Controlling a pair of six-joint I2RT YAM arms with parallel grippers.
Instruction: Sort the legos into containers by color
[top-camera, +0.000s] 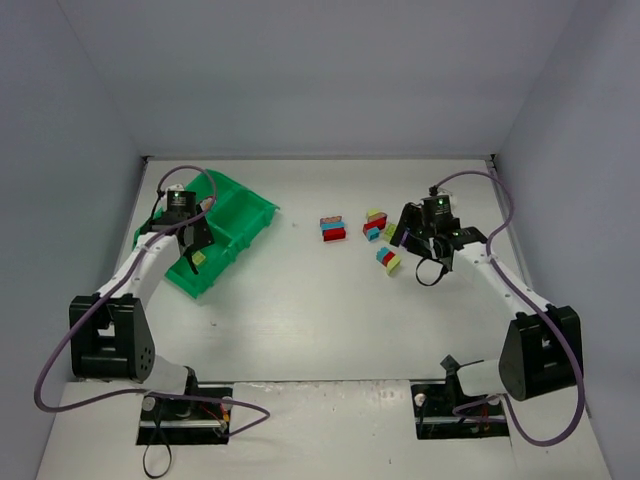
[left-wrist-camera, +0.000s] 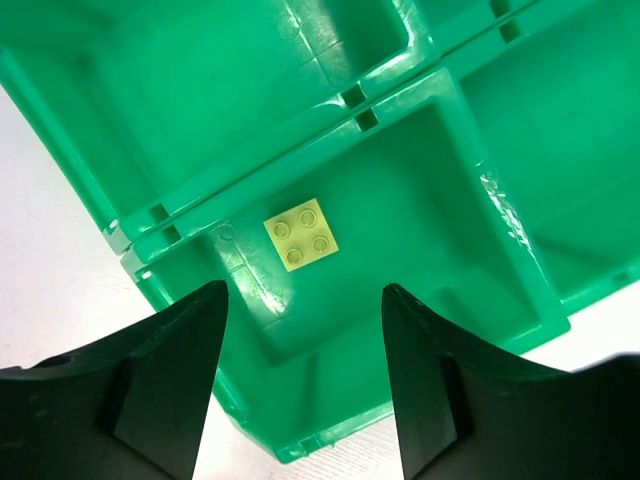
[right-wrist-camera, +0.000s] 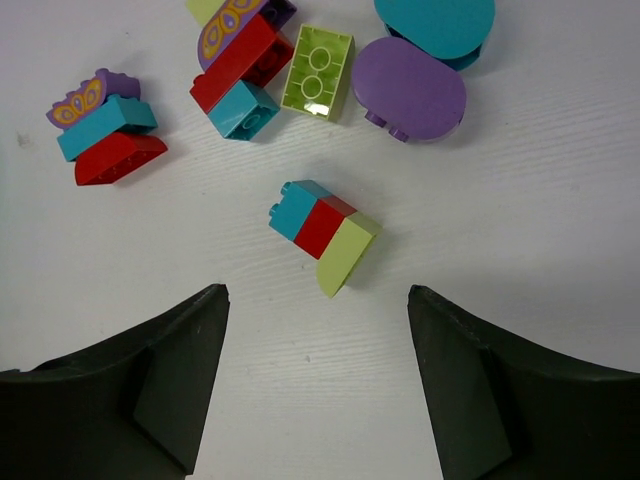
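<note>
While the left claw (left-wrist-camera: 303, 300) hangs over the tray (left-wrist-camera: 500, 230), its jaws stand well apart and grip nothing. A yellow-green square brick (left-wrist-camera: 300, 234) lies flat, studs up, on the floor of a corner compartment. It sits just beyond the gap between the fingertips and touches neither of them. In the top view this claw is above the tray's near end. The tray itself lies at the left of the table (right-wrist-camera: 520, 230), turned at an angle.

The right claw (right-wrist-camera: 315, 300) hovers over bare table on the right side, jaws wide and empty. Straight ahead of its gap, clear of both fingers, a small stack (right-wrist-camera: 322, 232) lies on its side. It is cyan, then red, then a yellow-green sloped piece nearest the claw.

The other legos sit farther off. To the left is a pile (right-wrist-camera: 105, 140) of red, cyan and a purple butterfly piece. Beyond the stack a long red brick (right-wrist-camera: 235, 62) is joined to a cyan one, with a second butterfly piece above. A yellow-green two-stud brick (right-wrist-camera: 320, 72) lies just beside them. To its right rests a purple disc (right-wrist-camera: 408, 90), and a cyan disc (right-wrist-camera: 435, 25) lies partly behind that.
</note>
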